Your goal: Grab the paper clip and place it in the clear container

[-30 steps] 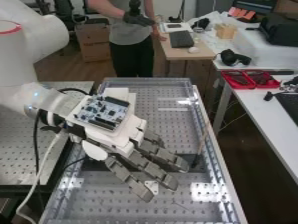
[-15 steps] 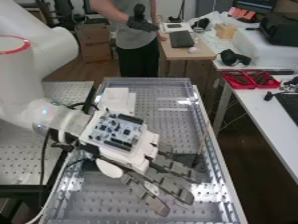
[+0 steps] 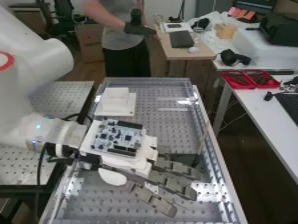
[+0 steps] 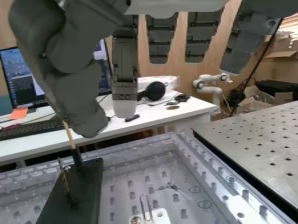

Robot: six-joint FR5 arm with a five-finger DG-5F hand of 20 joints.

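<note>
A robot hand hovers palm down over a clear-walled tray at the bench, its dark grey fingers extended and slightly spread, gripping nothing. The white arm reaches in from the left of the high view, a circuit board mounted on the back of the hand. Below, in the wrist view, what appears to be the paper clip, a narrow wire loop, is seen standing upright on a small white plate. A wooden stick rises from a flat black stand near the clip. Toward the far end of the tray, a white block sits by the left wall. Outside, a perforated metal tabletop runs alongside, while headphones and a keyboard rest on a white desk. Red bins stand to the right in the high view.
</note>
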